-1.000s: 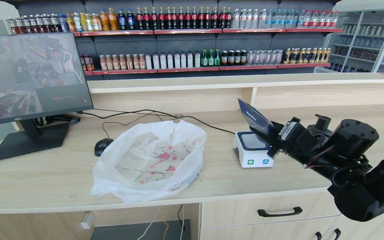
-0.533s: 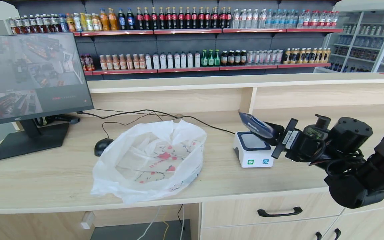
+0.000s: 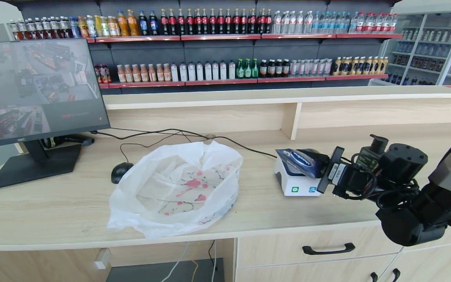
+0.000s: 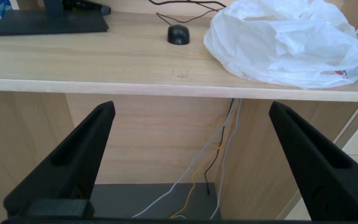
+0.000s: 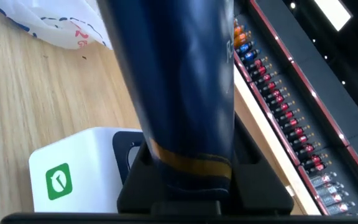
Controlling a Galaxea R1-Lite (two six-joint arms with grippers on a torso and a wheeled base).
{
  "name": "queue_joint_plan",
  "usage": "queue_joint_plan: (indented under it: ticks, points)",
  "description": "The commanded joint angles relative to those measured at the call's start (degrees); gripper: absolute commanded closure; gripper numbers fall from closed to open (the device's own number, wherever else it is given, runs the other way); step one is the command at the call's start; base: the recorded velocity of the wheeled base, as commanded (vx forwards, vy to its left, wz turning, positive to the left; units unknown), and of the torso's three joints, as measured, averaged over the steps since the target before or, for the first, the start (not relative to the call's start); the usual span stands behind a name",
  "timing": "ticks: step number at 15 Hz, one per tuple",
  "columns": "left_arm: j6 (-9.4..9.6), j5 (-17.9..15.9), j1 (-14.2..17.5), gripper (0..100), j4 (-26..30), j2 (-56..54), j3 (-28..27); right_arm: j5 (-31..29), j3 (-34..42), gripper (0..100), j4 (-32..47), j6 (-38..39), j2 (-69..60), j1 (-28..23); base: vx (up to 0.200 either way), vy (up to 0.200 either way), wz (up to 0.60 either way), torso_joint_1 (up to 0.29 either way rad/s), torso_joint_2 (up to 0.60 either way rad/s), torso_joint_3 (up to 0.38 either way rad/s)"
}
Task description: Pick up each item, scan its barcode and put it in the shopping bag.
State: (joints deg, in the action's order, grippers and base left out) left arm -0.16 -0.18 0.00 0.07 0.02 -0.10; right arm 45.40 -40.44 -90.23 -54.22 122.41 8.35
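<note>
R gripper (image 3: 318,163), centre-right of frame, clamps a glossy dark-blue flat packet (image 3: 296,159) over the boxy white scanner (image 3: 293,187). Crinkly translucent plastic shopping bag (image 3: 178,188) sits mid-frame on the woodgrain counter (image 3: 53,211). L gripper (image 4: 191,158): 2 black wedge fingers spread wide, holding nothing.

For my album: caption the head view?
Right gripper holds a dark blue packet over the white scanner, shopping bag open alongside.
</note>
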Motion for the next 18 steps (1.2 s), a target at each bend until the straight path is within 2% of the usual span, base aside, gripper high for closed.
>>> queue_joint_plan:
  ticks: [1, 18]
  points:
    - [-0.02, 0.0, 0.0, 0, 0.0, 0.0, 0.0, 0.0, 0.1, 100, 0.2, 0.0, 0.6, 0.0, 0.000, 0.000, 0.00, 0.000, 0.00, 0.000]
    - [-0.02, 0.0, 0.0, 0, 0.0, 0.0, 0.0, -0.1, 1.1, 100, 0.2, -0.4, 0.2, 0.8, 0.000, 0.000, 0.00, 0.000, 0.00, 0.000]
